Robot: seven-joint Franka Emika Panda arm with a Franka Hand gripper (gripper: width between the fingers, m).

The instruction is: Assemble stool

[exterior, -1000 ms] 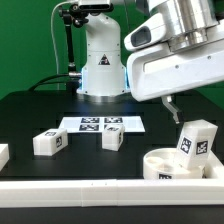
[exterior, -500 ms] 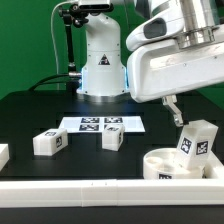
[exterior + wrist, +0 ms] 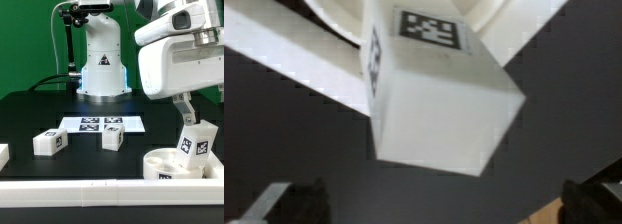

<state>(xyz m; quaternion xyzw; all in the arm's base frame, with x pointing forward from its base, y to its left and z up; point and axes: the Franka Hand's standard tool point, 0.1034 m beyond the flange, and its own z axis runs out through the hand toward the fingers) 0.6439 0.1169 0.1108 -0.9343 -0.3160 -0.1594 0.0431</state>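
Standing leg [image 3: 196,142]: a white oblong block. It stood on end on the seat [image 3: 165,163], at the exterior view's right, near the front edge of the worktop [image 3: 30,110]. One square tag showed on one side face and one on the side face next to it.
Posture: close to upright, maybe leaning a little. I could not tell if its foot sat in a socket or only rested there.
Handling: I judged it light and stiff, a hard plastic that does not give under pressure. The faces looked smooth, so it could slip or twist if pinched near a corner.
Where to hold: I would take it on two opposite long flat faces, in the upper half and square to them.
Pincer [image 3: 438,198]: spread wide, with nothing in it. In the wrist view the fingertips [image 3: 287,200] stood one on each side of the leg, apart from it. In the exterior view it hung just above the leg's top.
Seat: a low round white disc with a raised rim. I judged that a sideways push on the leg could shift it.
First loose leg [image 3: 50,142]: it lay on the worktop, well apart from the seat, toward the exterior view's left.
Second loose leg [image 3: 114,138]: it lay between the first one and the seat, just in front of the marker board [image 3: 100,125].
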